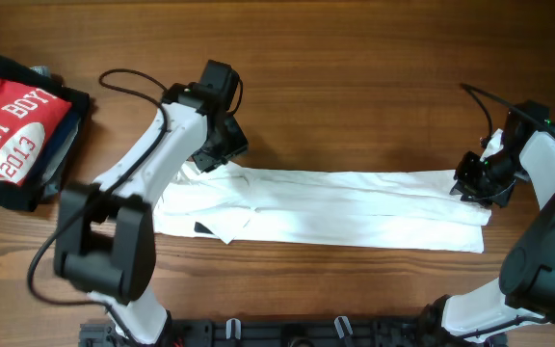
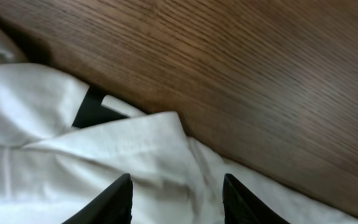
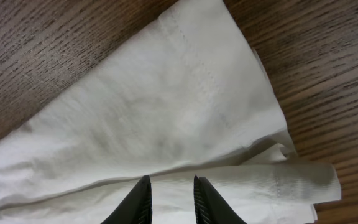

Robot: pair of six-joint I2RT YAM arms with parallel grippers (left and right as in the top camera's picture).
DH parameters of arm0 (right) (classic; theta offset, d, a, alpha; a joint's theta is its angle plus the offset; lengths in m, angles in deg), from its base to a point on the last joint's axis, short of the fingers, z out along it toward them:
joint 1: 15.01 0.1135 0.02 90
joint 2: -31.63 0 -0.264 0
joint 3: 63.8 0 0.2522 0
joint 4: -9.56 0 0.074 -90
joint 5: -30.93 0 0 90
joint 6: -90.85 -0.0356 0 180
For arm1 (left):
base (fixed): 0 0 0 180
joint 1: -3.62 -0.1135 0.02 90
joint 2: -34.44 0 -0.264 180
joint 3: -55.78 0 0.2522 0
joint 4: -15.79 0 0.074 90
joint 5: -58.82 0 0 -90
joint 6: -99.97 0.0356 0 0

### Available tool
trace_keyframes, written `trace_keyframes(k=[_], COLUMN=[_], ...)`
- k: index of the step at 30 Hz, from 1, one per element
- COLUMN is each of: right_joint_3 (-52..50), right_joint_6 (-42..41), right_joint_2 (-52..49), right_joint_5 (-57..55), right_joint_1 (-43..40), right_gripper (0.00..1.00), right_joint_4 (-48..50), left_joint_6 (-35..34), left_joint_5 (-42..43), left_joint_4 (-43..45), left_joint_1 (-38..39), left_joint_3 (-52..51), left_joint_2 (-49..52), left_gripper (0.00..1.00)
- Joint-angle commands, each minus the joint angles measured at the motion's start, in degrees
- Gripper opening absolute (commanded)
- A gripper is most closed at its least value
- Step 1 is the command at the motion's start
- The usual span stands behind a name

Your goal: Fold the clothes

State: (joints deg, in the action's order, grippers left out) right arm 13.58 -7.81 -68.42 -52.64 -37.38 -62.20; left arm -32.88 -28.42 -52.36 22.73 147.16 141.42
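The clothes (image 1: pixel 355 207) are a white T-shirt folded into a long strip across the middle of the table. My left gripper (image 1: pixel 222 145) is at the strip's left end near the collar. In the left wrist view it (image 2: pixel 176 180) stands open just above the white cloth (image 2: pixel 123 149), with nothing pinched, and a black tag (image 2: pixel 92 112) lies under a fold. My right gripper (image 1: pixel 475 183) is at the strip's right end. In the right wrist view its narrow jaws (image 3: pixel 169 180) are part open at a folded edge of the shirt (image 3: pixel 154 106).
A pile of other garments, topped by a red shirt (image 1: pixel 13 125) with white lettering, lies at the far left edge. Bare wooden table (image 1: pixel 355 77) stretches behind the strip. The arm bases stand along the front edge.
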Motion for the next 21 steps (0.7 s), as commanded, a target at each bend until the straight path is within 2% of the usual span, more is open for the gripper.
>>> trace_keyframes(k=[1, 5, 6, 8, 10, 12, 17, 21], right_joint_3=[-0.26, -0.26, -0.26, -0.26, -0.26, -0.26, -0.26, -0.26], right_joint_6=[1.01, 1.03, 1.01, 1.03, 1.01, 1.01, 1.03, 1.01], right_joint_2=[1.03, 1.03, 1.03, 1.03, 1.03, 1.03, 1.03, 1.03], right_joint_5=[0.94, 0.94, 0.94, 0.92, 0.92, 0.92, 0.92, 0.90], right_joint_1=[0.28, 0.28, 0.28, 0.28, 0.28, 0.28, 0.28, 0.28], right_gripper=[0.23, 0.23, 0.23, 0.23, 0.23, 0.23, 0.23, 0.23], right_joint_4=[-0.07, -0.07, -0.07, -0.04, -0.07, -0.07, -0.07, 0.09], left_joint_6=[-2.64, -2.64, -2.64, -2.64, -2.62, -2.60, -2.38, -0.02], left_joint_5=[-1.38, -1.36, -1.31, -1.31, -1.31, -1.11, -0.26, 2.71], left_joint_4=[1.29, 2.75, 2.89, 2.86, 2.54, 2.47, 1.14, -3.41], left_joint_1=[-0.28, -0.28, -0.28, -0.22, -0.22, -0.22, -0.24, 0.81], left_joint_3=[-0.07, -0.07, -0.07, -0.07, -0.07, -0.07, -0.04, -0.04], left_joint_2=[4.57, 7.78, 8.17, 8.17, 8.20, 8.20, 6.51, -2.43], left_gripper=[0.47, 0.46, 0.40, 0.20, 0.15, 0.04, 0.04, 0.04])
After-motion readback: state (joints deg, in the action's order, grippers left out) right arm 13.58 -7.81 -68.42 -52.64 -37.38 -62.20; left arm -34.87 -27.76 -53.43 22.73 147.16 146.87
